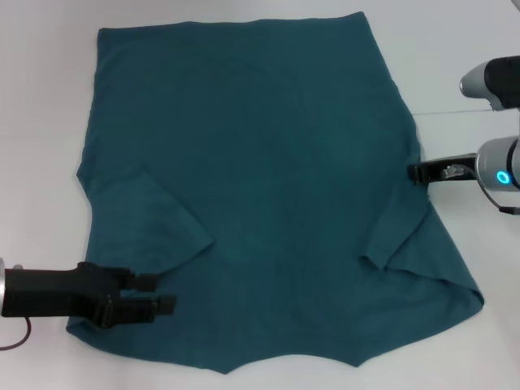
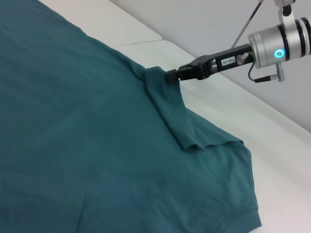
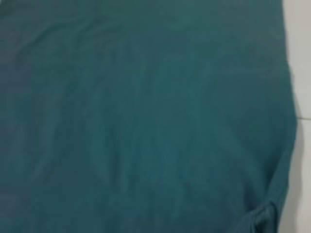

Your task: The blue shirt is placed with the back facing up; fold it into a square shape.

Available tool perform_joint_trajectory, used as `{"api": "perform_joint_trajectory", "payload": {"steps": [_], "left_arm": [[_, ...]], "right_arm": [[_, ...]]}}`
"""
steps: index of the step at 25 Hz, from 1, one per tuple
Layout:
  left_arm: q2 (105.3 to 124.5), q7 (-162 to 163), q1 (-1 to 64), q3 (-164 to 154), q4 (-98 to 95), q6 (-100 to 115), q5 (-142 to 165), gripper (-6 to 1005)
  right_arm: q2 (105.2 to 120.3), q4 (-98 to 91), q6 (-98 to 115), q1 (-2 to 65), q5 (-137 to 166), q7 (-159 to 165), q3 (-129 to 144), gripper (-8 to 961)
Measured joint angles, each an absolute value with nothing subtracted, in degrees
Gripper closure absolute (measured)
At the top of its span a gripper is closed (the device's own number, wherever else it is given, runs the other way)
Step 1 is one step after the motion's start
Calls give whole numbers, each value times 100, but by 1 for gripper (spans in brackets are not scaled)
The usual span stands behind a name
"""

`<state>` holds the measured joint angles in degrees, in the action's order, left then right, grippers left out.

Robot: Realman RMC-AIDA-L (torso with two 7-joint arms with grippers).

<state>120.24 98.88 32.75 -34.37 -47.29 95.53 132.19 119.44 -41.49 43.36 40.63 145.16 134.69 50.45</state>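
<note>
The blue shirt (image 1: 260, 162) lies spread flat on the white table, plain side up, and fills most of the head view. Its left sleeve (image 1: 154, 219) is folded in over the body. My left gripper (image 1: 161, 293) sits low over the shirt's near left corner, open, with cloth under its fingers. At the shirt's right edge my right gripper (image 1: 413, 172) is shut on the fabric. In the left wrist view that right gripper (image 2: 171, 75) pinches a raised fold of the blue shirt (image 2: 73, 121). The right wrist view shows mostly the blue shirt (image 3: 146, 121).
A white table (image 1: 49, 122) runs all round the shirt, with a thin seam (image 1: 463, 112) on the right side. My right arm's silver wrist (image 1: 502, 177), with its lit blue ring, hangs beyond the shirt's right edge.
</note>
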Motion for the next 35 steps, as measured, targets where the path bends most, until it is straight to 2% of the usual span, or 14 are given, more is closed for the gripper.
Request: {"api": "perform_joint_trajectory", "payload": {"steps": [14, 26, 31, 35], "left_arm": [[12048, 9882, 3225, -3437, -4689, 9544, 13219, 394], [12052, 9841, 3225, -3436, -4640, 9544, 13219, 394], [12040, 9843, 3226, -3436, -4640, 9557, 13218, 394], [12035, 9849, 3196, -3422, -4640, 9574, 13218, 394]], "right_arm": [[11970, -4017, 4443, 4359, 13906, 13507, 5045, 914], [11968, -3978, 4435, 4356, 13479, 13304, 5045, 503], [11862, -4776, 5150, 4160, 13614, 13380, 5019, 329], [11763, -6038, 6083, 3774, 14042, 13572, 4994, 353]]}}
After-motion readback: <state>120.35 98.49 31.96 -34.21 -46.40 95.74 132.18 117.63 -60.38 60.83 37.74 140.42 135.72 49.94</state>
